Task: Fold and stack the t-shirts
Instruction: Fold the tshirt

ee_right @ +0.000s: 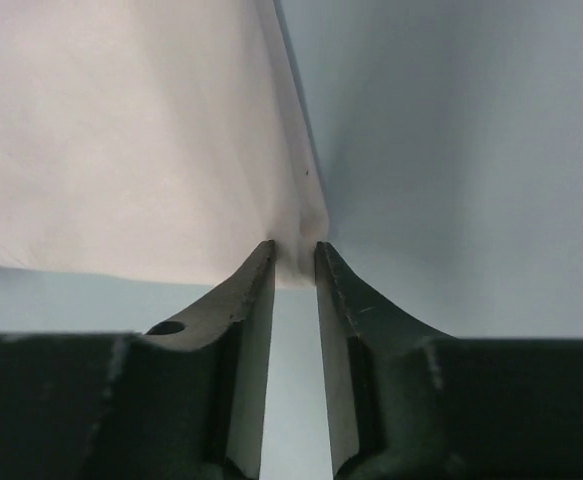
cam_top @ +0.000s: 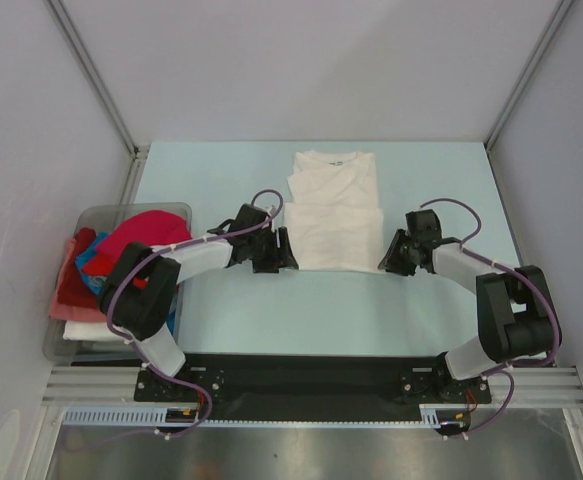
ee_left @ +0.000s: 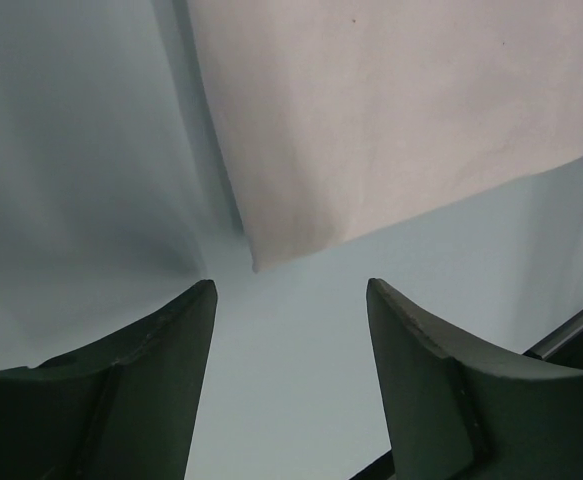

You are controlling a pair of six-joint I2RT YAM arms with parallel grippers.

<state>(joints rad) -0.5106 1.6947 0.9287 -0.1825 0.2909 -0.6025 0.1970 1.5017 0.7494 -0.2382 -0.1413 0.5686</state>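
Note:
A white t-shirt point(cam_top: 336, 210) lies partly folded on the pale blue table, collar at the far end. My left gripper point(cam_top: 283, 250) is open and empty just short of the shirt's near left corner. In the left wrist view that corner point(ee_left: 256, 255) lies ahead of the gripper point(ee_left: 291, 290), apart from the fingers. My right gripper point(cam_top: 389, 258) is at the near right corner. In the right wrist view the gripper point(ee_right: 295, 245) is closing on the white shirt's corner point(ee_right: 121, 130), with cloth just at the tips.
A clear grey plastic bin point(cam_top: 171, 210) stands at the left edge. It holds a magenta-red shirt point(cam_top: 146, 232), a blue one point(cam_top: 96, 260), a pink one point(cam_top: 71, 285) and a white one point(cam_top: 91, 330). Grey walls close in the table.

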